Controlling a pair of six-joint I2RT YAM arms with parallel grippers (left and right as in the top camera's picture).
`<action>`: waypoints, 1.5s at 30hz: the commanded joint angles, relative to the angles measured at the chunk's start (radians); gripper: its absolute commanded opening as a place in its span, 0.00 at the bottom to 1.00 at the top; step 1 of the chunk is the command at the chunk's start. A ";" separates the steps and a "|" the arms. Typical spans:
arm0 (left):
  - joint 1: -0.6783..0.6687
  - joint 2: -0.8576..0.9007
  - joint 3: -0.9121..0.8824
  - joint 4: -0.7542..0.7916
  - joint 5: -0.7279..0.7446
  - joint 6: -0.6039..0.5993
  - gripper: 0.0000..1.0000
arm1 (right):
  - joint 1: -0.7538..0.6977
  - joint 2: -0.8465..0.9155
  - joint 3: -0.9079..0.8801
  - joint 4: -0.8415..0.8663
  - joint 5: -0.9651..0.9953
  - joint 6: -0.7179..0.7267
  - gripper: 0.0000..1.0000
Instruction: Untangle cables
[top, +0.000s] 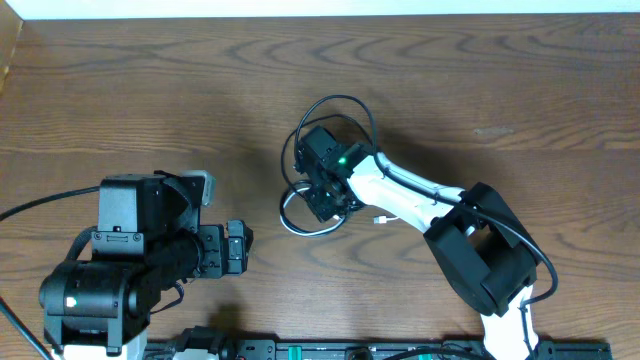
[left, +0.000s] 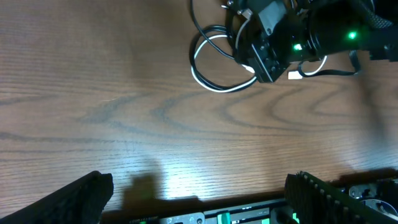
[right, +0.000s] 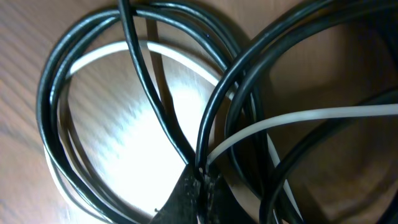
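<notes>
Overhead view: the cables (top: 335, 98), a small tangle of thin black cords and one white cord, lie on the brown wood-grain table (top: 150, 90) right of centre, one loop toward the far side and a tighter ring toward the near side. The right gripper (top: 322, 203), a black two-finger claw on a white arm, sits directly on the tangle. In the right wrist view its tips (right: 202, 183) are pinched together where a black strand and the white strand (right: 311, 115) cross, so it grips the cables (right: 43, 106) at a crossing, not on one free cord. The left gripper (top: 240, 245) is well apart, near left, and the left wrist view shows its jaws spread wide with nothing between them (left: 199, 180), the coil (left: 217, 89) far ahead of it. Risks, as judged: pulling from this pinch could drag the whole bundle across the table, since nothing anchors the other side. Two strands held together could tighten the knot. A thin cord may slip from the tips under tension.
</notes>
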 joint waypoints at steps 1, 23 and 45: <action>0.002 -0.001 0.008 -0.003 -0.010 -0.002 0.94 | -0.004 -0.068 0.042 -0.077 0.012 -0.004 0.01; 0.002 0.002 -0.061 0.116 0.096 -0.001 0.94 | -0.052 -0.653 0.294 -0.076 0.182 -0.097 0.01; 0.002 0.043 -0.090 0.190 0.372 0.065 0.94 | -0.039 -0.590 0.293 -0.280 0.502 -0.047 0.92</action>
